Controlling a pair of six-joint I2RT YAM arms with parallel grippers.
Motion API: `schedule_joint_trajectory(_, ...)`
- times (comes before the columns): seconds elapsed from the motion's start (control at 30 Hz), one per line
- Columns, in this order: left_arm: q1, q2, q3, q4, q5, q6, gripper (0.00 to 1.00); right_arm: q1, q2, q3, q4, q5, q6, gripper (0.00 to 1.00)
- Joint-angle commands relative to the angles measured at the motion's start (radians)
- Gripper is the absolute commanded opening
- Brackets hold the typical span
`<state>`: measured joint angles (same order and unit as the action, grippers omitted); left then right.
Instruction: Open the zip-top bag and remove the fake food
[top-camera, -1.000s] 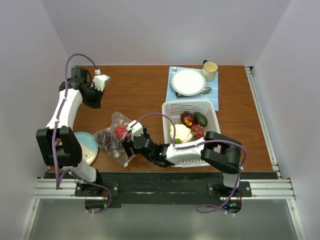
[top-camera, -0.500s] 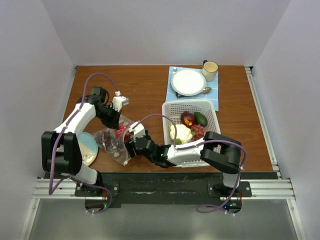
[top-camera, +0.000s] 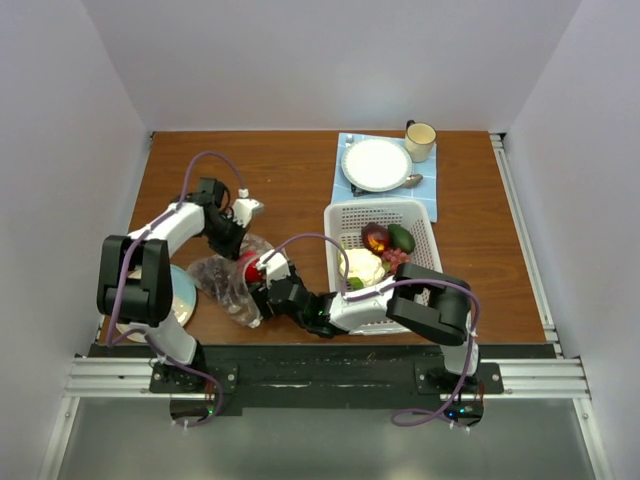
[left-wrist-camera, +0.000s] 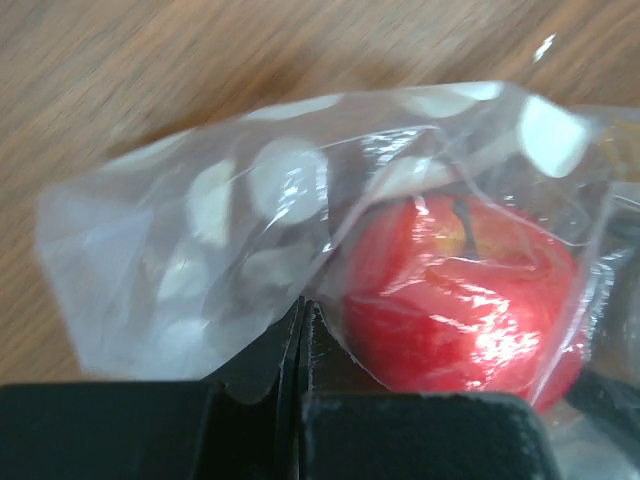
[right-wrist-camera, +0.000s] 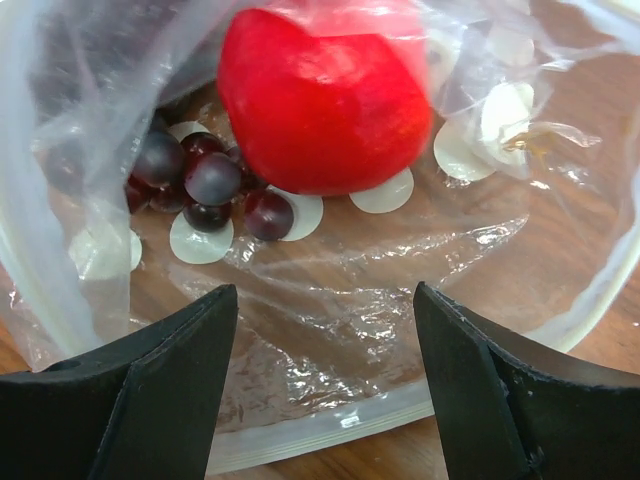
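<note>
From above, the zip-top bag lies crumpled on the wooden counter near the front edge, left of the middle, between the two arms. The left gripper touches its far edge. The right gripper reaches in from the bag's right side, low over the counter. A red apple shows through the plastic between them. A pale blue-green plate sits just left of the bag, partly under the left arm.

To the right stands a white perforated basket holding a cream-white lumpy piece, a dark purple-brown piece, a green piece and a reddish grape cluster. Behind it, a blue mat carries a white plate and a spoon. A cream cup stands at the mat's far right corner.

In the left wrist view, the gripper's fingers are pressed together, their tips against the dotted film. I cannot tell whether any film is caught between them. The apple sits inside the bag, just right of the tips.

In the right wrist view, the fingers stand spread wide, gripping nothing. The view looks into the bag's open mouth, whose zip rim curves beneath them. The apple and dark grapes rest inside, the grapes touching the apple's left side.
</note>
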<state>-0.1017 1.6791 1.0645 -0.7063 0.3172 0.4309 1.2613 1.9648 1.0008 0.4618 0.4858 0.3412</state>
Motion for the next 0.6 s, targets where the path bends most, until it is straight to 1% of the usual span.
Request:
schedule_joint_trajectory(0.0, -0.078, 0.033, -0.018, 0.070, 0.005, -0.040, 0.00, -0.003, 0.005, 0.041, 0.049, 0.043, -0.010, 0.79)
schedule_joint_trajectory(0.1, -0.156, 0.036, -0.046, 0.077, 0.011, -0.029, 0.00, -0.023, 0.005, 0.061, 0.057, 0.043, -0.034, 0.81)
schedule_joint_trajectory(0.13, -0.205, 0.037, -0.069, 0.073, 0.003, -0.015, 0.00, -0.036, 0.014, 0.076, 0.057, 0.045, -0.041, 0.81)
schedule_joint_trajectory(0.2, -0.242, 0.028, -0.086, 0.058, -0.018, 0.018, 0.00, -0.045, 0.023, 0.099, 0.031, 0.043, -0.054, 0.82)
schedule_joint_trajectory(0.4, -0.247, -0.005, -0.092, -0.013, 0.036, 0.081, 0.00, -0.068, 0.023, 0.113, 0.040, 0.053, -0.071, 0.84)
schedule_joint_trajectory(0.57, -0.245, 0.004, -0.081, -0.044, 0.072, 0.098, 0.00, -0.077, 0.039, 0.119, 0.040, 0.037, -0.073, 0.84)
